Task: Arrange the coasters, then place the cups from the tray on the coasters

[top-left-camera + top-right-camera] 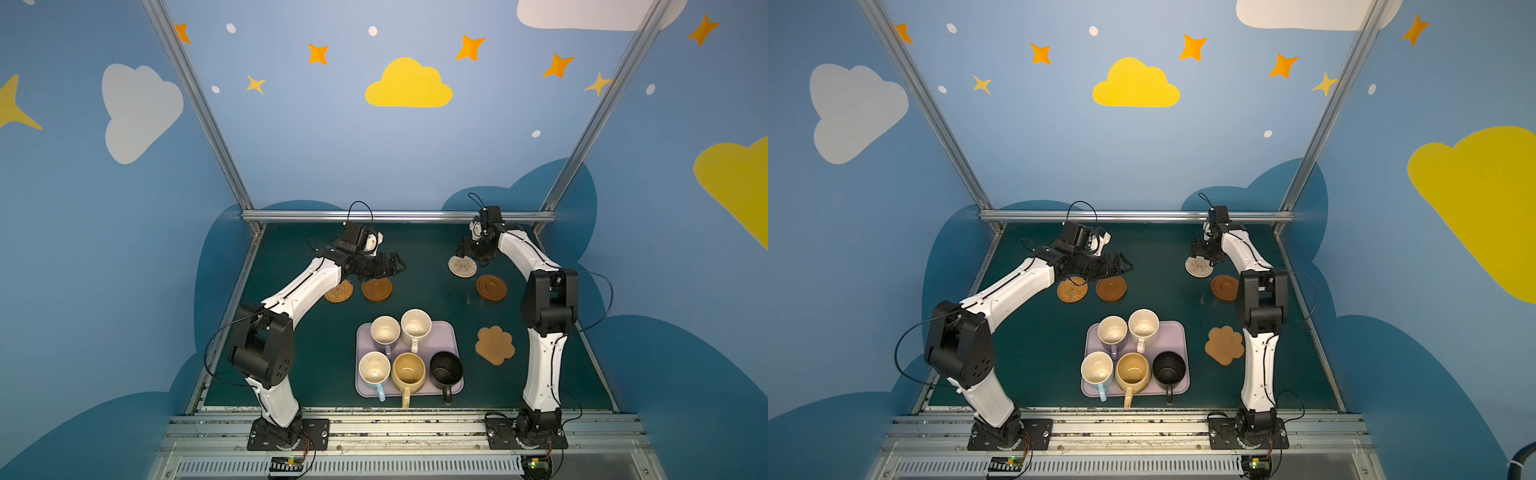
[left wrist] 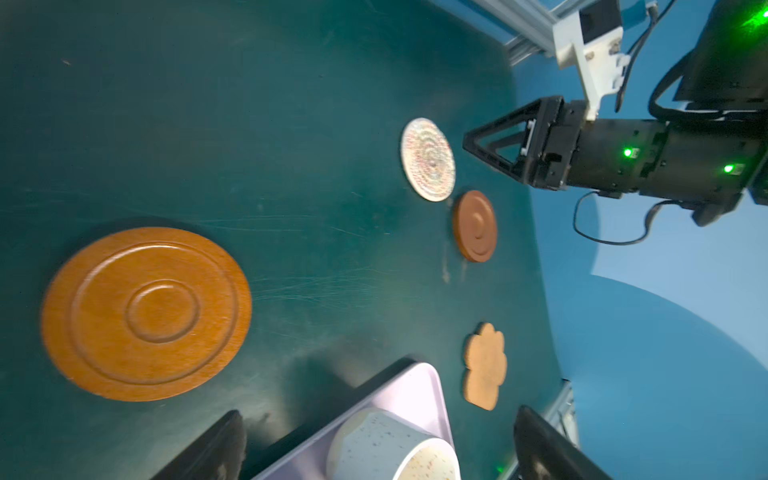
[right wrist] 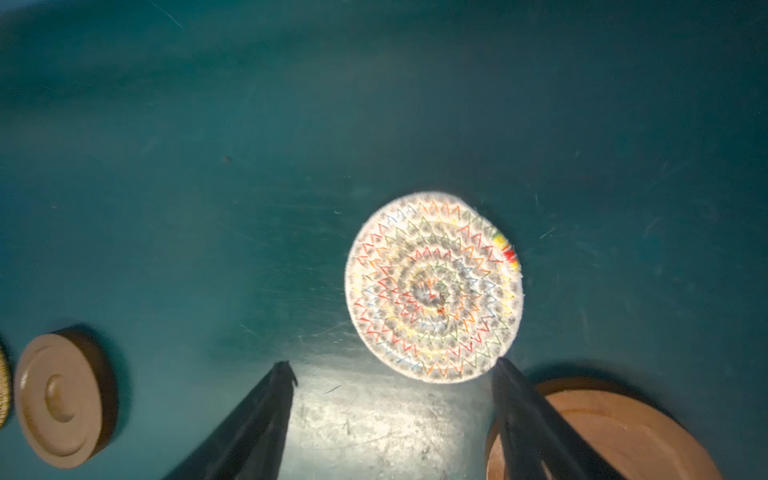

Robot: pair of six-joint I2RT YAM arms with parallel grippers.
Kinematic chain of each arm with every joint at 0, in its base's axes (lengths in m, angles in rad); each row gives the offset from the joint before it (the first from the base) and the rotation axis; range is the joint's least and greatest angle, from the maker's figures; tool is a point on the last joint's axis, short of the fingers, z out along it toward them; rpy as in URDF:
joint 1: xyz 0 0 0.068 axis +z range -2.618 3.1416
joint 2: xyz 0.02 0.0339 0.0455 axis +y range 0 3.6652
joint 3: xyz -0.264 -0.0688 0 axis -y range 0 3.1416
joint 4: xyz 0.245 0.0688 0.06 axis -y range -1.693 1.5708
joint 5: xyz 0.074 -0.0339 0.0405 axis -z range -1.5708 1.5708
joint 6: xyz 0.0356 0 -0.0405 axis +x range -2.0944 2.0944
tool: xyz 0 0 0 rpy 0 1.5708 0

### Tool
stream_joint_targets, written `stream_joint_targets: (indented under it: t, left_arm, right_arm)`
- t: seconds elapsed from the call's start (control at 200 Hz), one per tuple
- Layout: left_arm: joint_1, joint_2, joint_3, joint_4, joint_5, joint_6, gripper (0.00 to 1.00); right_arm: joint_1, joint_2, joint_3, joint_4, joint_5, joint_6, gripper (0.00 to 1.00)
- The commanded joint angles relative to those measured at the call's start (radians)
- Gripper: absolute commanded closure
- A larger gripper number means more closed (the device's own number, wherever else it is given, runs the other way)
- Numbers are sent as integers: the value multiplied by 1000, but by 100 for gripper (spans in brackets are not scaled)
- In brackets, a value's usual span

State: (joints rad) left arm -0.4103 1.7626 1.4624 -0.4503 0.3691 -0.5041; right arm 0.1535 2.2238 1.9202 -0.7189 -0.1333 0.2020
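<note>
In both top views the lilac tray [image 1: 446, 336] [image 1: 1173, 336] holds the cups: lilac [image 1: 385, 331], cream-white [image 1: 415, 326], light blue [image 1: 374, 368], mustard [image 1: 409, 372] and black [image 1: 446, 370]. The coasters lie on the green mat: a tan woven round [image 1: 338, 291], a brown disc [image 1: 377, 289], a whitish woven round [image 1: 462, 266], a second brown disc [image 1: 491, 287] and a cork paw [image 1: 495, 345]. My left gripper [image 1: 395, 266] [image 2: 380, 415] hangs open above the left brown disc [image 2: 145, 313]. Low over the mat, my right gripper [image 1: 473, 257] [image 3: 394, 365] is open and empty, its tips at the whitish round's [image 3: 434, 286] edge.
An aluminium rail [image 1: 399, 216] runs along the mat's far edge and blue walls close in both sides. My left forearm covers part of the tan woven round. In the right wrist view one finger [image 3: 536, 419] overlaps the right brown disc [image 3: 623, 432].
</note>
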Motion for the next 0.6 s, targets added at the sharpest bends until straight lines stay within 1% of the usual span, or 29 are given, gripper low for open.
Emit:
stream_joint_targets:
  t: [0.0,0.155,0.22,0.31,0.335,0.37,0.4,0.441,0.476,0.526,0.596]
  left_arm:
    - [-10,15,34,-25,-47,18,0]
    - [-13,47,69,8,-19,-12,0]
    - [-14,71,114,2,12,-9,0]
    - [-13,90,151,-11,11,-10,0]
    - [-13,91,153,-9,13,-10,0]
    - [-16,92,152,-7,9,-11,0]
    - [-17,93,156,-18,-11,-9,0]
    - [-32,90,168,-54,-81,11,0]
    - [-46,91,178,-71,-117,29,0]
    - [-47,96,178,-60,-90,12,0]
    - [-47,107,175,-34,-52,-16,0]
  right_arm:
    - [-9,54,72,-40,-14,-2,25]
    - [-11,147,185,-127,15,-26,30]
    - [-11,167,205,-141,25,-36,31]
    - [-11,179,213,-139,32,-46,33]
    - [-11,183,215,-138,31,-50,35]
    - [-12,190,220,-142,25,-64,41]
    - [-13,199,230,-149,22,-73,44]
    - [-14,213,248,-166,25,-84,44]
    - [-15,227,267,-183,34,-91,43]
    - [-13,246,286,-199,37,-98,41]
    - [-7,265,298,-215,35,-109,41]
